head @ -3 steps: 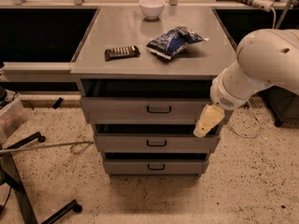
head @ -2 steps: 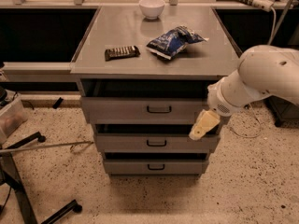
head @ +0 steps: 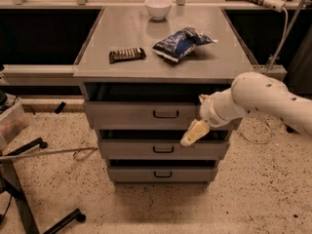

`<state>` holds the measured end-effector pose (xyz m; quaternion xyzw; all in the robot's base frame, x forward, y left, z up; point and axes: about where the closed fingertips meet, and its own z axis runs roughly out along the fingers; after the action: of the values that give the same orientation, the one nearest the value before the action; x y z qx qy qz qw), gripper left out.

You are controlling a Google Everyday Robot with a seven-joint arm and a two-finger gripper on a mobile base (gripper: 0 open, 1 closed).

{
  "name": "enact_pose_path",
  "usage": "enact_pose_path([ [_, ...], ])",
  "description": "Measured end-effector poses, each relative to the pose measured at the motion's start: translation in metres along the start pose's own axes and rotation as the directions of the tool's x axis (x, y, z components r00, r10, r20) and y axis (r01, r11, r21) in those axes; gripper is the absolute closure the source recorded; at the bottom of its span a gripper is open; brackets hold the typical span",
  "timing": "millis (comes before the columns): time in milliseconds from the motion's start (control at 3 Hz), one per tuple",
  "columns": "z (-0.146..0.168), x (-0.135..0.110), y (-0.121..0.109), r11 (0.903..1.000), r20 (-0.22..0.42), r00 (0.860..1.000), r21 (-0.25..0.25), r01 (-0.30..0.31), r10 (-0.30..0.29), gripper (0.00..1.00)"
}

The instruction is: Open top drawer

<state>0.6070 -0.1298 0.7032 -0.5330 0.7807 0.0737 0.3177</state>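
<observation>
The top drawer [head: 131,115] is the widest of three grey drawers under the grey cabinet top, with a small black loop handle [head: 165,114] at its centre. A dark gap shows above its front panel. My gripper [head: 193,133], cream-coloured on a white arm [head: 258,99], hangs in front of the right part of the drawer fronts. It sits at the lower edge of the top drawer, to the right of and below the handle, and is not on it.
The middle drawer [head: 126,149] and bottom drawer [head: 131,174] are narrower, with the same handles. On the cabinet top [head: 97,62] lie a chocolate bar [head: 126,55], a blue snack bag [head: 181,43] and a white bowl [head: 158,7]. A black stand leg [head: 19,199] and a thin rod [head: 48,154] are at the left on the floor.
My gripper and arm have moved left and slightly down, closer to the centre of the drawer fronts. The drawers look unchanged.
</observation>
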Motion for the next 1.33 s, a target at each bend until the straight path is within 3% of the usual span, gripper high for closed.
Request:
enact_pose_path([
  [333,0.001,0.0,0.0,1.0,0.001,1.0,0.0,-0.001,0.001,0.0],
  [1000,0.035,-0.004,-0.022,0.9999,0.014,1.0,0.017,-0.003,0.002,0.0],
  [1333,0.046,-0.001,-0.019,0.9993,-0.02,1.0,-0.034,0.014,-0.014,0.0],
])
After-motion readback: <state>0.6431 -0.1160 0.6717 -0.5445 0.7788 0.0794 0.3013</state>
